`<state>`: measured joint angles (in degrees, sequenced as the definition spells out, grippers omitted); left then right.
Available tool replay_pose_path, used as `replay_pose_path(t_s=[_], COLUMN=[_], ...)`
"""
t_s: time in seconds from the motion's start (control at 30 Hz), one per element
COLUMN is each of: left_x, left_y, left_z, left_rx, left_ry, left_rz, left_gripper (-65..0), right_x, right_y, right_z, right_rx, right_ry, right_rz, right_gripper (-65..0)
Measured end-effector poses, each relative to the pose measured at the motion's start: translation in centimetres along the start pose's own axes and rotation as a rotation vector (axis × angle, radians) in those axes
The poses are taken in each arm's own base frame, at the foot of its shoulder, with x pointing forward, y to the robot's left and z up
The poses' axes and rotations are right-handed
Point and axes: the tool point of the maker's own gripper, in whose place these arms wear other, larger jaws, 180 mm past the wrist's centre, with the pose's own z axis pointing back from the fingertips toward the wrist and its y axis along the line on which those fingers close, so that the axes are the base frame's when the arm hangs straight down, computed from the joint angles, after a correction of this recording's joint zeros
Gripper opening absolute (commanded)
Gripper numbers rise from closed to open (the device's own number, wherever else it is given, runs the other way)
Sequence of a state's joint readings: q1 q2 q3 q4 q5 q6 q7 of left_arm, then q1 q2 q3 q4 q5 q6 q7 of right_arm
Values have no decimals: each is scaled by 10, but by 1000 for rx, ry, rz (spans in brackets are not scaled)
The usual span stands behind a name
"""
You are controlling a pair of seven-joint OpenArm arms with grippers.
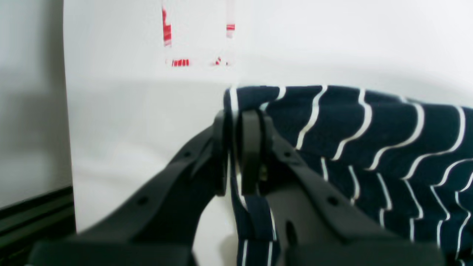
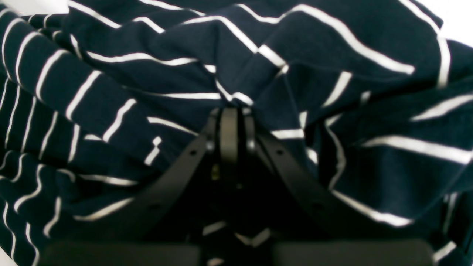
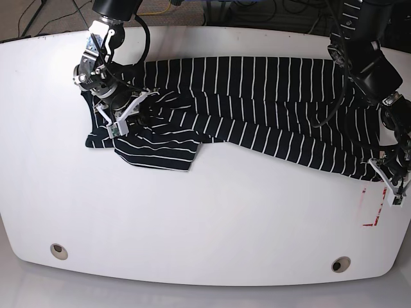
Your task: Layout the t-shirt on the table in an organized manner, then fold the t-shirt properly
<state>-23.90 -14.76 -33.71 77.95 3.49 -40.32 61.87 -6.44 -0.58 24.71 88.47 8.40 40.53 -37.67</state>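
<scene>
t-shirt (image 3: 257, 109) on table (image 3: 205, 212), far half; right gripper (image 3: 131, 110) on its left end; left gripper (image 3: 385, 168) at right end

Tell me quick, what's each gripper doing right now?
Left gripper: shut on the t-shirt at its edge.
Right gripper: shut on the t-shirt, in bunched fabric.

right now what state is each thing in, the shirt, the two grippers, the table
t-shirt: spread sideways across the table, still rumpled and bunched at the left end, not folded
left gripper: shut on the t-shirt, pinching an edge of the fabric
right gripper: shut on the t-shirt, buried in bunched cloth
table: white top, near half bare, two round holes and red marks showing
</scene>
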Motion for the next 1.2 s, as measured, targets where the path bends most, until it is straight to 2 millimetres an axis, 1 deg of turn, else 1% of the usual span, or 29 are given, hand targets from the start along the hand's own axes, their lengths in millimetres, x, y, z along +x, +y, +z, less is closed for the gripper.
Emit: replay_pose_path(t_s=[0.1, 0.23, 0.33, 0.5, 0.6, 0.73, 0.87, 0.93, 1.03, 1.1, 1.2], left_x=[5, 14, 13, -10, -20, -28, -44, -54, -65, -69, -71], left_y=[-3, -6, -11, -15, -19, -25, -32, -31, -25, -20, -19], left_z=[7, 22, 32, 40, 44, 51, 55, 55, 54, 50, 45], left_rx=[6, 25, 33, 49, 42, 30, 18, 18, 25, 28, 20], left_ry=[-29, -85, -117, -89, -82, -97, -78, -57, -34, -18, -5], left_rz=[-17, -61, -91, -122, -132, -149, -165, -159, -136, -120, -107], left_gripper=[-601, -601, -601, -601, -601, -601, -600, -600, -600, -600, -600], right_x=[0, 0, 0, 0, 0, 0, 0, 0, 0, 0, 0], right_y=[0, 0, 0, -1, -1, -1, -1, -1, -1, -1, -1], right_z=[0, 0, 0, 0, 0, 0, 0, 0, 0, 0, 0], right_rx=[0, 0, 0, -1, -1, -1, -1, -2, -2, -1, -1], right_ry=[0, -1, 0, 0, 0, 0, 0, 0, 0, 0, 0], right_rz=[0, 0, 1, 1, 2, 1, 1, 1, 1, 1, 1], right_gripper=[-628, -628, -628, -628, -628, -628, -628, -628, -628, -628, -628])
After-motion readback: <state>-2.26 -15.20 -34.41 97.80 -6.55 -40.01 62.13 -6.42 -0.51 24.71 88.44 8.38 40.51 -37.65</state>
